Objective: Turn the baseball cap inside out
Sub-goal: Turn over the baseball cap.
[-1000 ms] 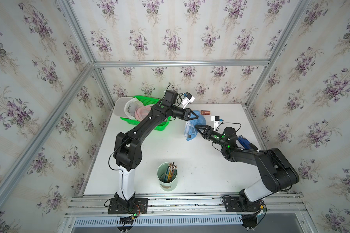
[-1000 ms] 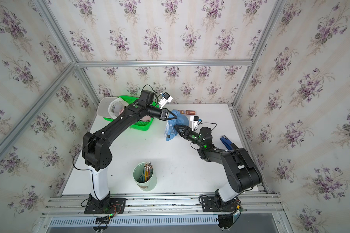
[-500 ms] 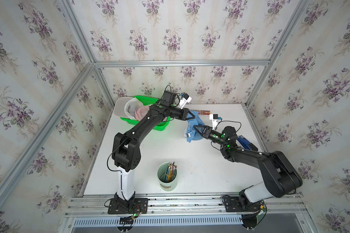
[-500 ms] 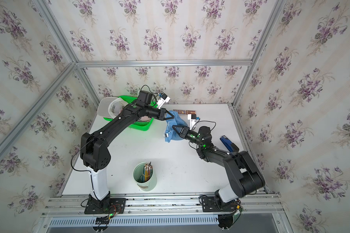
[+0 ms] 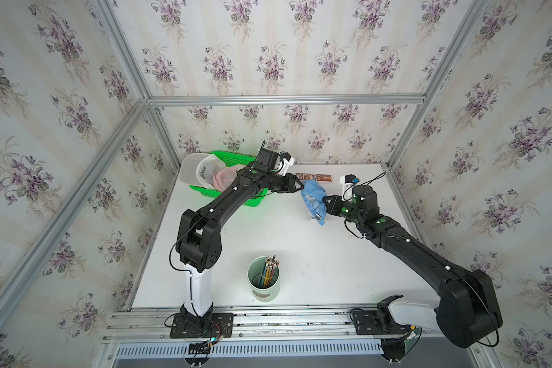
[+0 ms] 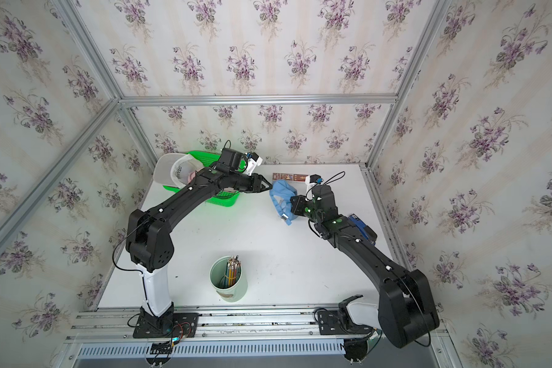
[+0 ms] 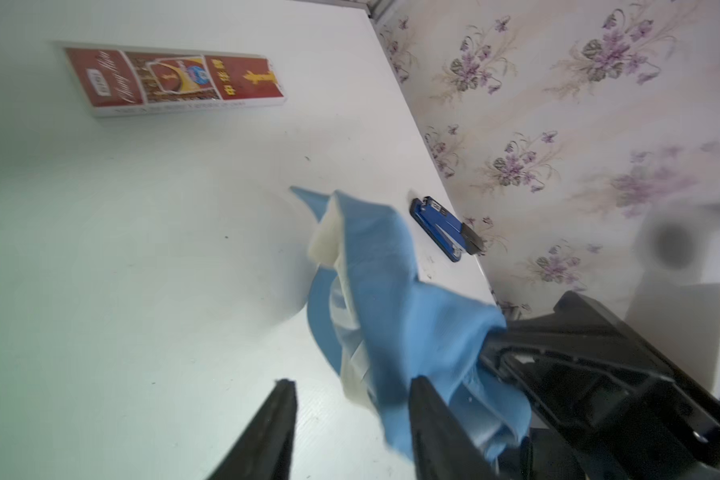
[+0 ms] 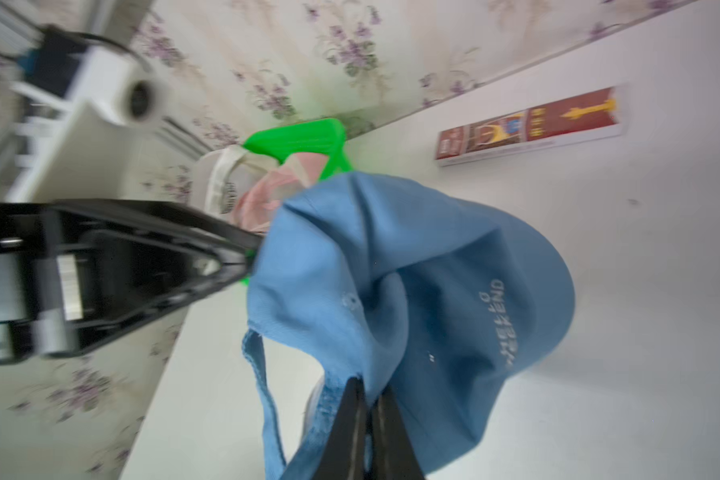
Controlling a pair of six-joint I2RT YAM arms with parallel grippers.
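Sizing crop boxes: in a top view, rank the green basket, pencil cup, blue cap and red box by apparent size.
1. green basket (partly hidden)
2. pencil cup, blue cap: too alike to rank
3. red box

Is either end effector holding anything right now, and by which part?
The right end effector is shut on the blue cap, pinching the crown's back edge beside the strap. The left end effector stands open at the cap, gripping nothing.
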